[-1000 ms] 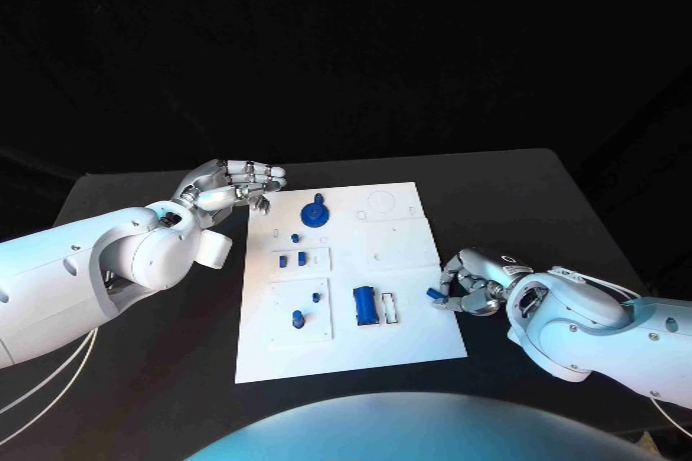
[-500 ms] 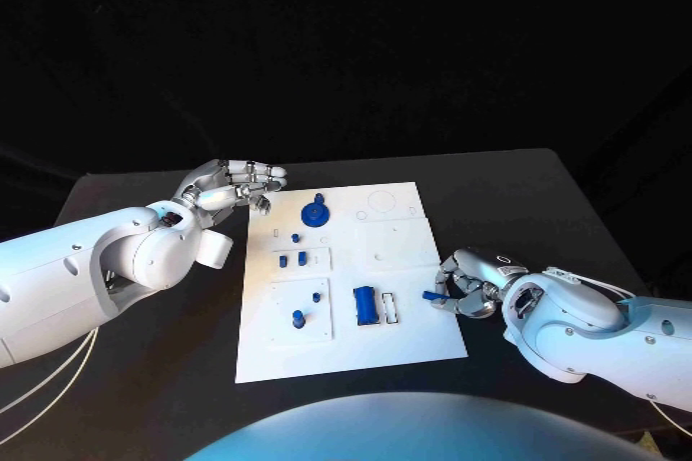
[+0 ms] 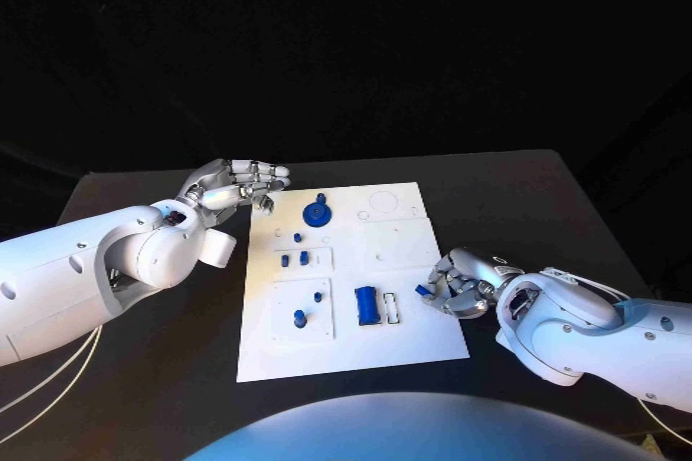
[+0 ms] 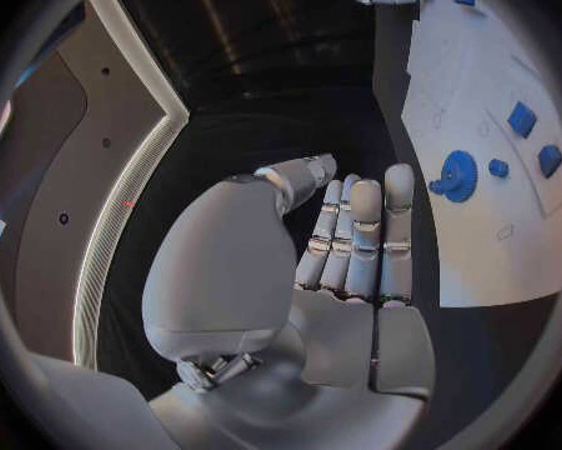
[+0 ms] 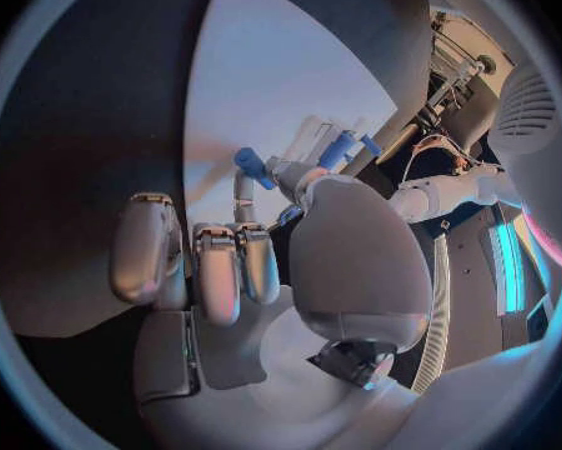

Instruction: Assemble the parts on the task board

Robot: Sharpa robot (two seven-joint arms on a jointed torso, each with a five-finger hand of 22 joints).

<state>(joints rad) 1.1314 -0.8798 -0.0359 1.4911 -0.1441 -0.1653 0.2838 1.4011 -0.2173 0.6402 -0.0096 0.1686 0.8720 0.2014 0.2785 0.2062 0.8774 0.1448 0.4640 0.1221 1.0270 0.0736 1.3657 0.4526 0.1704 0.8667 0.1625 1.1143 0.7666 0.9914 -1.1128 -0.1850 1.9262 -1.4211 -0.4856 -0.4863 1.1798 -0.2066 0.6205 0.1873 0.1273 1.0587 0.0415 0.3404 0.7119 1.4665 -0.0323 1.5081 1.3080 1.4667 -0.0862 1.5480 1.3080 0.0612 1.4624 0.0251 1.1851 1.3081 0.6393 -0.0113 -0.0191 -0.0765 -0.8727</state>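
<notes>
The task board (image 3: 346, 281) lies flat near the middle of the bench (image 3: 534, 196), its long sides running from the near edge toward the far edge, with bare bench on all four sides of it.

The right hand (image 3: 459, 284) sits at the board's right edge, about halfway along it, and pinches a small blue part (image 3: 424, 290) in its fingers (image 5: 219, 270); the part sits just over the board's right margin. From the right wrist view the pinch looks firm, though the contact itself is partly hidden.

The left hand (image 3: 235, 186) hangs off the board's far left corner, over bare bench, holding nothing, its fingers (image 4: 362, 230) loosely curved and close together.

On the board, a blue round part (image 3: 316, 215) lies near the far edge, small blue pieces (image 3: 293, 256) lie along the left side, and a blue block (image 3: 366, 304) lies toward the near edge.
</notes>
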